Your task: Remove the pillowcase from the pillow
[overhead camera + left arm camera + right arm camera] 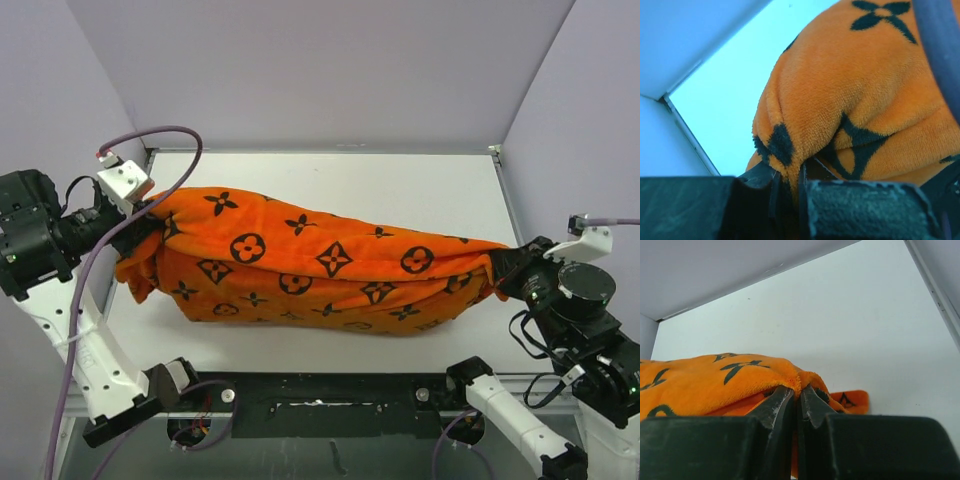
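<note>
Jaws on both arms are clenching orange plush: the left gripper (148,218) is pinching a fold of the pillowcase (310,262) at the left end of the table (420,185), and the right gripper (500,272) is nipping its tapered corner at the table's right end. Between them the pillowcase is hanging stretched above the table's middle, bulging with the pillow, which is hiding wholly inside. Pulling both ends apart is likely risking a tighter wrap, or the thin pinches slipping off the plush.

One orange pillowcase (320,265), one white table (400,190), two arms, the left arm (75,330) and the right arm (600,345), and two grippers, the left gripper (145,223) and the right gripper (496,272), one per arm
</note>
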Tool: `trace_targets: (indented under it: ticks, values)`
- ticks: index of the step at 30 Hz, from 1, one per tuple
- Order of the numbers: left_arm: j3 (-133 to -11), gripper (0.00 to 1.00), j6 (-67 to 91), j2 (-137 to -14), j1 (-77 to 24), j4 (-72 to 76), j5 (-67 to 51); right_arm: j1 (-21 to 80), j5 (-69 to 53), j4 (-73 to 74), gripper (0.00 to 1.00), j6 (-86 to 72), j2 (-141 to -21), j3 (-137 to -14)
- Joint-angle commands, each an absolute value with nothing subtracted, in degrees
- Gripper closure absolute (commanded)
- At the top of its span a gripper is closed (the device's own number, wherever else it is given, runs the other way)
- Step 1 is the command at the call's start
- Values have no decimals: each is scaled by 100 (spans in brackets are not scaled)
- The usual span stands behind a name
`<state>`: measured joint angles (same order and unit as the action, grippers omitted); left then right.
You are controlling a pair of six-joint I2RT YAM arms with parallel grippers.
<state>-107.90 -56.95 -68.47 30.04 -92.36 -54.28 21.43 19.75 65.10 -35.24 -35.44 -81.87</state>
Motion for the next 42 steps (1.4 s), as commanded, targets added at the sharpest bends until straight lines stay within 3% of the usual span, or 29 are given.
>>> trace_targets:
  ticks: [1, 6, 9, 12, 17, 18, 21, 23, 25, 27, 30, 31, 36, 42]
  values:
    - [-11656, 100, -4794, -7010, 2521, -9340, -6064, 2152, 2552, 6067, 100, -3364, -4157, -8511]
    - [-10815, 100, -3395, -7651, 1000, -7833, -4605, 2106, 2463, 5263, 100, -3050, -5610, -8283]
    - [-10050, 100, -3027, -8121, 194, -6944, -3734, 1215, 1569, 4926, 100, -3052, -6829, -8453]
    - [-9845, 100, -2603, -8853, 58, -6091, -3294, 208, 511, 4550, 100, -3402, -7765, -8558]
    - [-10841, 100, -2134, -10382, 61, -5413, -2679, -26, 527, 4120, 100, -3304, -8978, -9226]
    - [-11090, 89, -2118, -10647, 59, -5370, -2557, -26, 513, 4114, 98, -3257, -9240, -9422]
    - [-11860, 40, -1990, -11238, 76, -5265, -2319, -32, 601, 4193, 90, -3134, -10022, -9962]
    - [-12261, 19, -1828, -11487, 147, -5145, -2135, -43, 693, 4209, 84, -3074, -10381, -10276]
    - [-12666, 8, -1678, -11676, 277, -5101, -2146, -49, 790, 4260, 75, -3055, -10683, -10537]
    - [-13041, 2, -1536, -11802, 463, -5204, -2320, -32, 1009, 4412, 62, -3027, -10921, -10863]
    - [-13409, 2, -1376, -11841, 802, -5563, -2917, 95, 1663, 4608, 28, -2845, -11072, -11325]
    - [-13393, 2, -1380, -11784, 876, -5672, -3109, 163, 1846, 4582, 21, -2725, -11066, -11415]
    - [-12102, 2, -1612, -11004, 926, -5611, -3885, 846, 2678, 4211, 11, -2052, -10939, -11705]
    - [-10230, 3, -1515, -10368, 679, -5173, -4255, 2475, 3231, 3904, 5, -1118, -11234, -12294]
